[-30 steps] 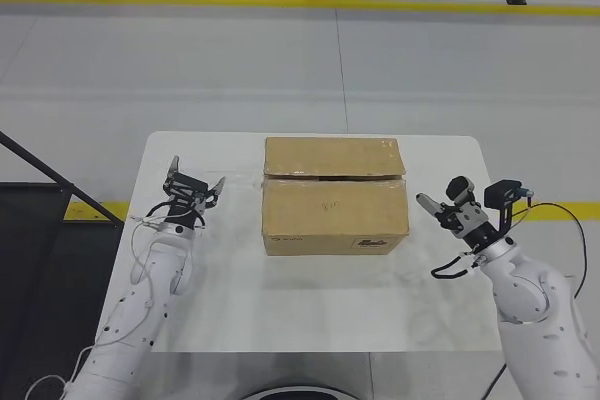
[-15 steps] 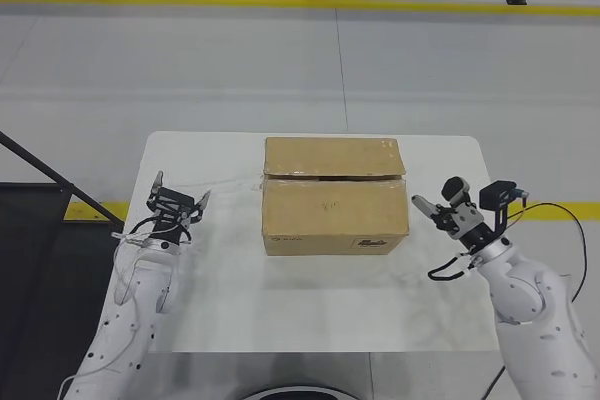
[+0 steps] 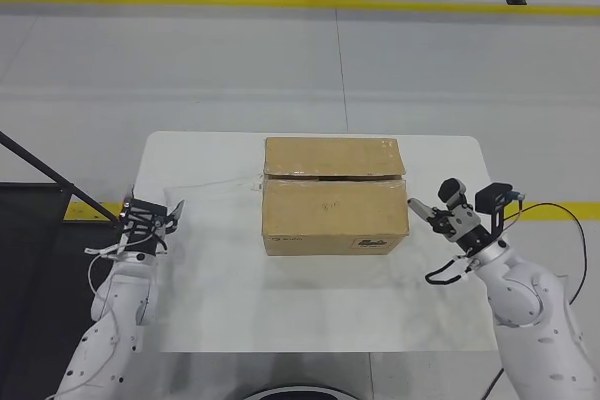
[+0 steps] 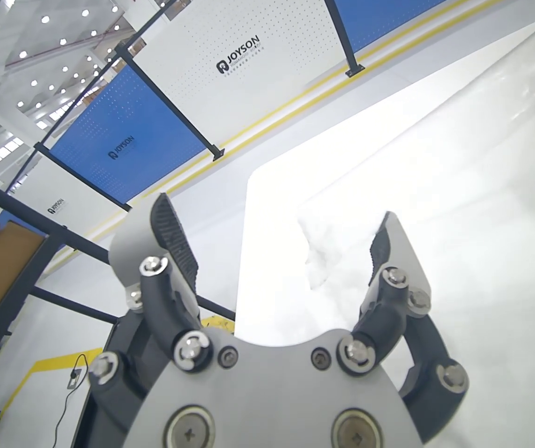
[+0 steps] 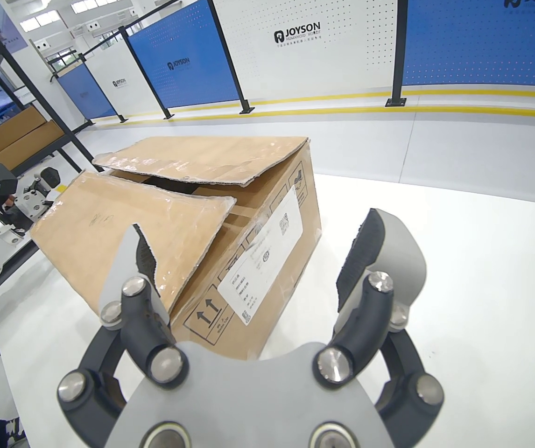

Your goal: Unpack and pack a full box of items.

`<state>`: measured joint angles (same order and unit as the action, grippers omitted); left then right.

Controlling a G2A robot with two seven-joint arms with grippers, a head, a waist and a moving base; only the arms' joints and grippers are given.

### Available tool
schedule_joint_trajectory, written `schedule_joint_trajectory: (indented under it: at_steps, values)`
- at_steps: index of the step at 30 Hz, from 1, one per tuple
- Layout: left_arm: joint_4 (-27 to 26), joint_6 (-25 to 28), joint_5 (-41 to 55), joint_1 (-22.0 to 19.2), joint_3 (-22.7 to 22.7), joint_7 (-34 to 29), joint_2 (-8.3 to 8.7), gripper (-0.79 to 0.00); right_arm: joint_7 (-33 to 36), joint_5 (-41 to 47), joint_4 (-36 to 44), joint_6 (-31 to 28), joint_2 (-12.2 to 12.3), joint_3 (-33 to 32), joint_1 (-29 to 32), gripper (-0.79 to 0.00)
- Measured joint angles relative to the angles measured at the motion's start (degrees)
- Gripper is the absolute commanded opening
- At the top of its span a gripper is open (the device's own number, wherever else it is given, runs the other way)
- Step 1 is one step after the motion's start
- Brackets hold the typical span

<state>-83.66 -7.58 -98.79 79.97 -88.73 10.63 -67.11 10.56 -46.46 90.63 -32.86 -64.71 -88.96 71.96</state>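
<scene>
A brown cardboard box [image 3: 334,196] stands in the middle of the white table [image 3: 310,290], its two top flaps lying loosely over it with a gap between them. In the right wrist view the box [image 5: 193,216] shows a white label on its end wall and both flaps slightly raised. My right gripper [image 3: 431,209] [image 5: 253,240] is open, close to the box's right end, with nothing between its fingers. My left gripper [image 3: 152,212] [image 4: 277,230] is open and empty at the table's left edge, well away from the box.
A strip of clear tape [image 3: 212,184] trails across the table from the box's left side; it shows as a crumpled film [image 4: 316,254] in the left wrist view. A black frame [image 3: 40,165] stands off the table's left side.
My left arm has drawn back leftwards from near the box to the table's left edge. My right gripper has edged slightly towards the box's right end.
</scene>
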Motion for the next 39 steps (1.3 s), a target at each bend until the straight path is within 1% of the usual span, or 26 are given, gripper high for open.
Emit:
schedule_joint_trajectory:
  at_steps: [4, 7, 14, 19, 25, 39]
  values:
    - [0.6, 1.9, -0.6, 0.6, -0.8, -0.9, 0.16, 0.000, -0.2, -0.1, 0.2, -0.1, 0.1, 0.0, 0.3, 0.000]
    - [1.1, 2.3, -1.1, 0.9, -1.2, -0.9, 0.20, 0.000, -0.4, -0.3, 0.4, -0.2, 0.1, 0.0, 0.5, 0.000]
    - [2.0, -0.1, -1.5, 0.6, -2.2, -0.9, 0.11, 0.000, -0.5, -0.4, 0.5, -0.2, 0.3, 0.3, 0.6, 0.000]
    - [2.2, -1.2, 0.0, 0.1, -3.5, -0.6, 0.01, 0.000, -0.7, -0.4, 0.4, -0.2, 0.3, 0.4, 0.8, 0.000]
    - [2.2, -1.0, 0.0, 0.2, -4.2, -0.6, -0.01, 0.000, -1.0, -0.4, 0.2, -0.1, 0.4, 0.3, 1.0, 0.000]
    - [2.0, 1.6, -1.9, 3.7, -3.1, 2.8, -0.18, 0.000, -0.6, 0.0, -0.4, 0.2, 0.5, 1.4, -0.3, 0.000]
